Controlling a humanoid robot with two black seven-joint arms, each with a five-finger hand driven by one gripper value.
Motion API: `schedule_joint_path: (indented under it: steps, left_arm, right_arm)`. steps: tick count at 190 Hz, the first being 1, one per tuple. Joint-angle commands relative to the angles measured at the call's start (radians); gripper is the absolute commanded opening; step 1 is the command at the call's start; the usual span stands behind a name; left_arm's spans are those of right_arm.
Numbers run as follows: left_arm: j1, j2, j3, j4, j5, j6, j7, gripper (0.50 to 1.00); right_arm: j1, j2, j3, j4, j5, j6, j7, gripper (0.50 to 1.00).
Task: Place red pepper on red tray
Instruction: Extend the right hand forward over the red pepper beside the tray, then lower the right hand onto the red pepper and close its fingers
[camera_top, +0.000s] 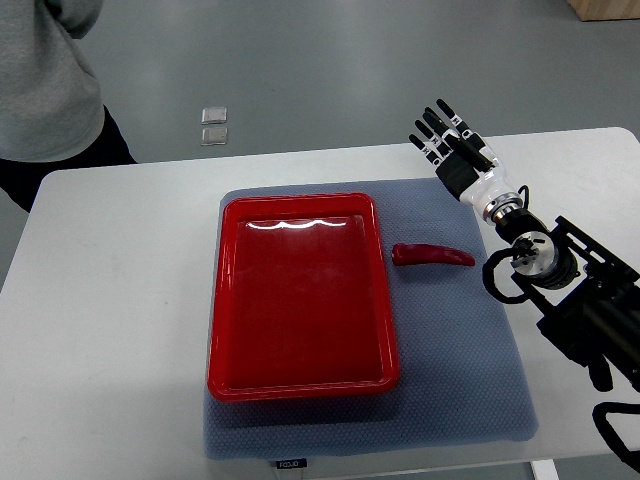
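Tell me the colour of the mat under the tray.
Blue-grey mat, beneath the red tray; clearest in the top view.

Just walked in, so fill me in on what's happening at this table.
Nothing is being held yet. The right hand hovers over the far right of the table, fingers spread and holding nothing. The pepper lies on the grey mat, just right of the red tray and apart from it. The tray holds nothing. A person stands at the far left corner.
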Motion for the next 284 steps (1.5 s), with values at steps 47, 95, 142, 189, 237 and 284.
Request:
schedule_joint_path:
  steps: [47, 95, 142, 189, 237, 284]
  left_arm:
    - [0.0, 0.0, -0.002, -0.006, 0.0, 0.0, 0.0, 1.0]
    - [0.0, 0.0, -0.001, -0.012, 0.0, -0.001, 0.0, 1.0]
    - [-0.002, 0.0, 0.001, -0.022, 0.0, -0.003, 0.0, 1.0]
    - [-0.002, 0.0, 0.002, -0.023, 0.0, -0.003, 0.0, 1.0]
    - [-0.002, 0.0, 0.002, -0.023, 0.0, -0.003, 0.0, 1.0]
    - [-0.002, 0.0, 0.002, -0.022, 0.0, -0.003, 0.0, 1.0]
  right_arm:
    - [0.014, -0.011, -0.015, -0.002, -0.01, -0.001, 0.0, 0.911]
    - [0.149, -0.174, -0.206, 0.009, -0.333, 0.017, -0.04, 0.911]
    - [0.389, -0.502, -0.578, 0.229, -0.95, 0.18, -0.083, 0.911]
    - [0.391, -0.64, -0.68, 0.499, -1.019, 0.256, -0.132, 0.911]
    - [0.271, -0.566, -0.68, 0.442, -1.071, 0.1, -0.124, 0.911]
    - [0.239, -0.508, -0.681, 0.394, -1.093, 0.031, -0.124, 0.911]
